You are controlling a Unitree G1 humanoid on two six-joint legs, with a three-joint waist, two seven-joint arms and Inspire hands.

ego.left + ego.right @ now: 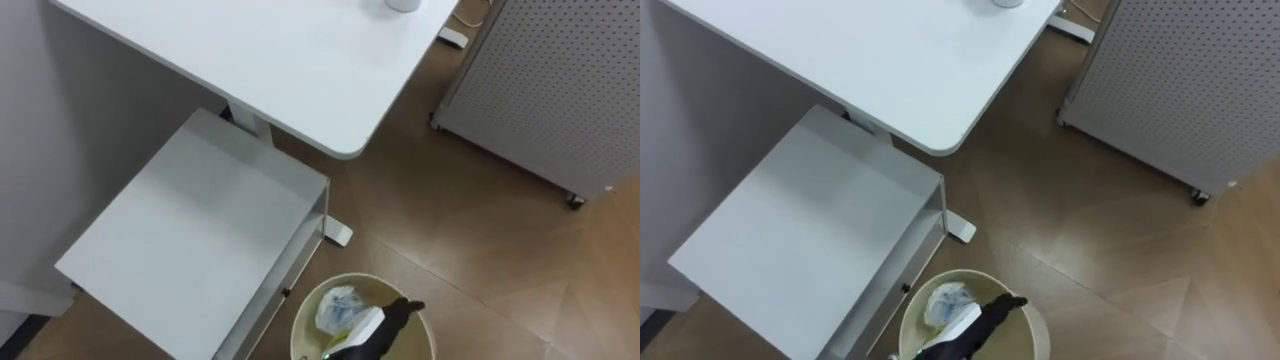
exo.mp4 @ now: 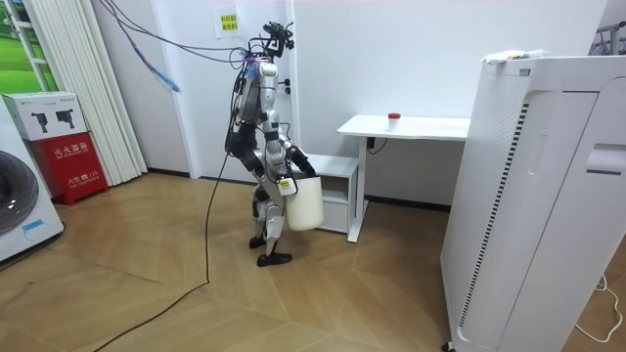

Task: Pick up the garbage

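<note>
**Room view and eye views: bin off the floor, paper inside**

Standing on the wood floor (image 2: 391,293) at the room view's left end of the white desk (image 2: 421,127), just beside the low white cabinet (image 2: 342,200). Cream waste bin (image 2: 305,210) held clear of the floor, in front of the legs.

Inside the bin, toward its left wall: crumpled paper (image 1: 338,306), the garbage, lying loose just beside the left hand (image 1: 388,322). That hand stretched across the bin's mouth, fingertips up against the far-right rim. Impossible to tell whether hooked over the rim or lying straight.

Right hand (image 2: 284,186) at the bin's robot-side rim in the room view, grip unreadable.

On the desk top, a small red object (image 2: 394,116). Right of the desk, a perforated panel (image 1: 560,90) on castors.
</note>
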